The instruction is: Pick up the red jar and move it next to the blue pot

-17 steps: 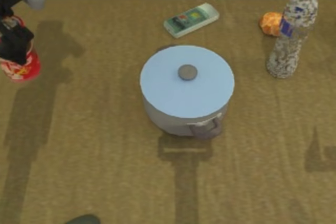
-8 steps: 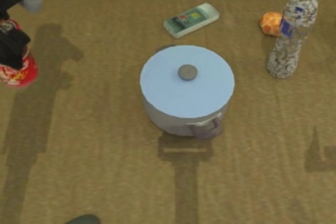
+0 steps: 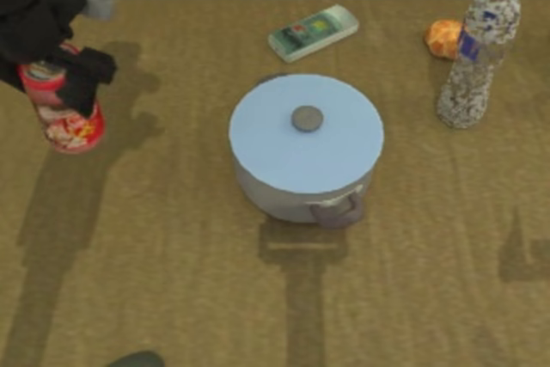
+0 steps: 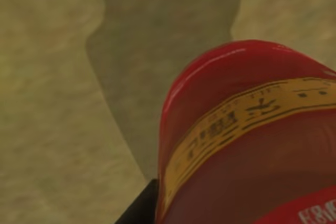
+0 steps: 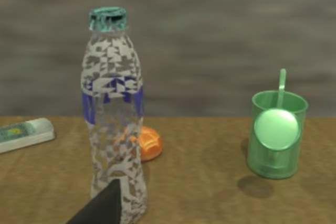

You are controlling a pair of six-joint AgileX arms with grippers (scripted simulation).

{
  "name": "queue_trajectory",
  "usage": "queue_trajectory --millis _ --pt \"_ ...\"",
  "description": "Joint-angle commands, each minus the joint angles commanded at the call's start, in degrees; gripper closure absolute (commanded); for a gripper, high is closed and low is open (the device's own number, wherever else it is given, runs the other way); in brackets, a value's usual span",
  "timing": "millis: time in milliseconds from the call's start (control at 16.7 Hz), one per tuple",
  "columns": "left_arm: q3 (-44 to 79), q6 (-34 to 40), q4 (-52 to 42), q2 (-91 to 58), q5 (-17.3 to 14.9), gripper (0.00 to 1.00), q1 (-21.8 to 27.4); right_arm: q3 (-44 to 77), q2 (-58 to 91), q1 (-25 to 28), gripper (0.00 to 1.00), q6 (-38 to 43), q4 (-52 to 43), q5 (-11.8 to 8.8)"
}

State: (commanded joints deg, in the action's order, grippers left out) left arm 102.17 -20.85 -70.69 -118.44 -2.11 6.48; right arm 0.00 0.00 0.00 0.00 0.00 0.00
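Observation:
The red jar [image 3: 67, 116], with its red lid and red-and-cream label, hangs tilted above the table at the far left. My left gripper [image 3: 62, 77] is shut on its upper part. In the left wrist view the jar [image 4: 252, 145] fills the lower right of the picture, with one dark finger [image 4: 139, 211] pressed against its side. The blue pot [image 3: 305, 139], grey with a pale-blue lid and grey knob, stands at the table's middle, well to the right of the jar. My right arm is parked out of the top view; a dark part of its gripper [image 5: 102, 208] shows in the right wrist view.
A white remote [image 3: 313, 32] lies behind the pot. At the back right stand a clear bottle with a teal cap [image 3: 477, 53] and a small orange thing [image 3: 443, 38]. A green cup [image 5: 276, 135] shows in the right wrist view. Bare table lies between jar and pot.
My left gripper has carried the red jar to the right, away from the table's left edge and toward the pot. The jar now hangs tilted. The pot has not moved.

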Motion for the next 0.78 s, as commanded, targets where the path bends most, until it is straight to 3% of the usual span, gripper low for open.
queue_trajectory --millis 420,600,780 --pt "-3.15 30.40 5.99 -0.59 2.62 1.00 8.41 0.00 0.00 0.00 0.00 0.00 0.00 0.00" --pt "-4.26 36.53 7.32 -0.87 3.22 1.00 10.47 0.00 0.00 0.00 0.00 0.00 0.00 0.00" --pt "-4.47 37.54 7.53 -0.96 3.32 1.00 10.84 0.00 0.00 0.00 0.00 0.00 0.00 0.00"
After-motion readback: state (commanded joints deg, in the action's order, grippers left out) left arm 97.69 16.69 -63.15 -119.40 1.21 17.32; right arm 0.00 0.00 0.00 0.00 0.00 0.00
